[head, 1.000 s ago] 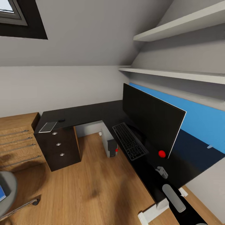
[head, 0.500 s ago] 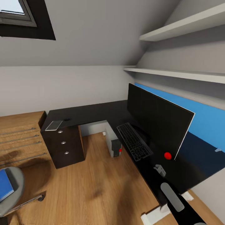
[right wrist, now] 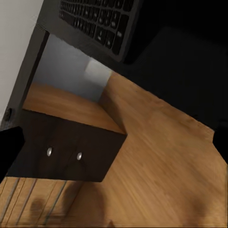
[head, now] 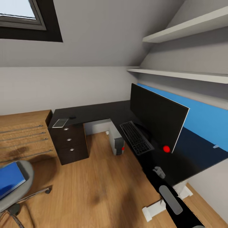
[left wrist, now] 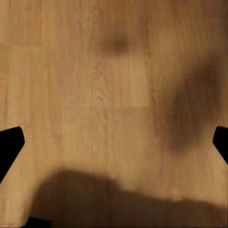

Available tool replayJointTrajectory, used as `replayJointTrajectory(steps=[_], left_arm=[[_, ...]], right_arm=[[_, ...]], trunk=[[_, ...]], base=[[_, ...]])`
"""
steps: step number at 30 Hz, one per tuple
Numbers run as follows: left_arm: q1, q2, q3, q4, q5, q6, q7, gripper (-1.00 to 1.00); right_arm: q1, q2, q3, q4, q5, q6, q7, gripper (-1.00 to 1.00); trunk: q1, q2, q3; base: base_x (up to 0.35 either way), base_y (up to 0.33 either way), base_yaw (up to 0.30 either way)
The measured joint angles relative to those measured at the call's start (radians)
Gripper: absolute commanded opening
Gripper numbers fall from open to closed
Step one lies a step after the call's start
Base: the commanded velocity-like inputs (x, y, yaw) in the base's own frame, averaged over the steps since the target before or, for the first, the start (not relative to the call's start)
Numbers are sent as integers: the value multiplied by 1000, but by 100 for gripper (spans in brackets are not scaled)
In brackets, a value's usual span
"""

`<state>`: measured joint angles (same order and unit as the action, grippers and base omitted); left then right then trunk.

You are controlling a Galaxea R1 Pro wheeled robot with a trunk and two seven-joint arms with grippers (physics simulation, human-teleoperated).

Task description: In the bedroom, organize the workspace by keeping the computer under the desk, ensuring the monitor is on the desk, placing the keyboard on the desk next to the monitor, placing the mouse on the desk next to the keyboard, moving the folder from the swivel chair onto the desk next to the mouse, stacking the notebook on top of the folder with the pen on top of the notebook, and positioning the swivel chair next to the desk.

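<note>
The black monitor (head: 156, 122) stands on the black L-shaped desk (head: 95, 112), with the keyboard (head: 136, 137) flat in front of it. Under the desk sits the grey computer (head: 117, 142). A grey notebook (head: 60, 123) and a small dark object (head: 72, 117) lie on the desk's far left end. The blue folder (head: 9, 179) rests on the grey swivel chair (head: 27, 172) at lower left. My right gripper (head: 159, 172) hovers over the desk's near end, open and empty; its wrist view catches the keyboard (right wrist: 95, 23). My left gripper (left wrist: 114, 142) hangs open over bare wooden floor.
A dark drawer unit (head: 71, 145) supports the desk's left end, beside a wooden dresser (head: 22, 136). White shelves (head: 183, 74) run above the monitor. A small red ball (head: 166, 148) shows by the monitor's near corner. Wooden floor (head: 95, 183) lies between chair and desk.
The whole head view has shifted, so the camera moved. The swivel chair and blue folder have come further into view at lower left. Nothing on the desk has moved.
</note>
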<state>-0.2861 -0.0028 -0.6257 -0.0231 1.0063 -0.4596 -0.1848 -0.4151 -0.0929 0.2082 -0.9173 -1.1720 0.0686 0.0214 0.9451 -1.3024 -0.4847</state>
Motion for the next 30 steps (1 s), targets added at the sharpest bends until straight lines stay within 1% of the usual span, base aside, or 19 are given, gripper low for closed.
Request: replayJointTrajectory(steps=[4,7,10,13,15,16,17,19,20,21,22,23,25,26,27,28,29,30], left_arm=[[0,0,0,0,0,0,0,100],[0,0,0,0,0,-1,0,100],[0,0,0,0,0,0,0,100],[0,0,0,0,0,0,0,100],[0,0,0,0,0,0,1,100],[0,0,1,0,0,0,1,100],[0,0,1,0,0,0,2,100],[0,0,1,0,1,0,4,100],[0,0,2,0,1,0,4,100],[0,0,2,0,2,1,5,100],[0,0,3,0,2,2,6,100],[0,0,3,0,2,2,6,100],[0,0,3,0,3,3,7,100],[0,0,4,0,4,3,7,100],[0,1,4,0,4,4,7,100],[0,1,4,0,4,5,7,100],[0,2,5,0,4,5,7,100],[0,2,5,1,4,5,7,100]], right_arm=[[0,46,2,3,22,-5,0,100],[0,62,3,5,26,-8,0,100],[0,71,10,13,31,-9,0,100],[0,81,35,28,66,-10,0,100],[0,94,52,38,113,-18,-1,100],[0,99,53,39,124,-22,-1,100],[0,108,56,44,144,-32,-1,100],[0,136,59,85,201,-68,-3,100],[0,145,60,104,222,-82,-4,100],[0,178,62,173,298,-138,-5,100],[0,190,63,202,331,-166,-5,100],[0,222,64,280,425,-264,-6,100],[0,261,64,380,543,-417,-8,100],[0,267,65,402,567,-452,-8,100],[0,267,66,441,605,-508,-8,100],[0,267,65,477,633,-546,-9,100],[1,267,65,514,651,-571,-8,100],[0,267,64,535,659,-581,-8,100]], trunk=[[0,0,0],[-1,0,0],[-1,0,0],[-1,0,0],[-1,0,0],[-1,0,0],[-1,0,0],[-1,0,0],[-1,0,0],[-1,0,0],[-1,0,0],[-1,0,0],[-1,0,0],[-1,0,0],[-1,0,0],[-1,0,0],[-1,0,0],[-1,0,0]], base=[[-147,0,188],[-37,0,249],[-12,0,269],[-3,0,276],[-1,0,278],[-1,0,279],[0,0,279],[0,0,279],[0,0,228],[0,0,203],[0,0,115],[0,0,73],[0,0,42],[0,0,24],[0,0,15],[0,0,10],[0,0,8],[0,0,5]])
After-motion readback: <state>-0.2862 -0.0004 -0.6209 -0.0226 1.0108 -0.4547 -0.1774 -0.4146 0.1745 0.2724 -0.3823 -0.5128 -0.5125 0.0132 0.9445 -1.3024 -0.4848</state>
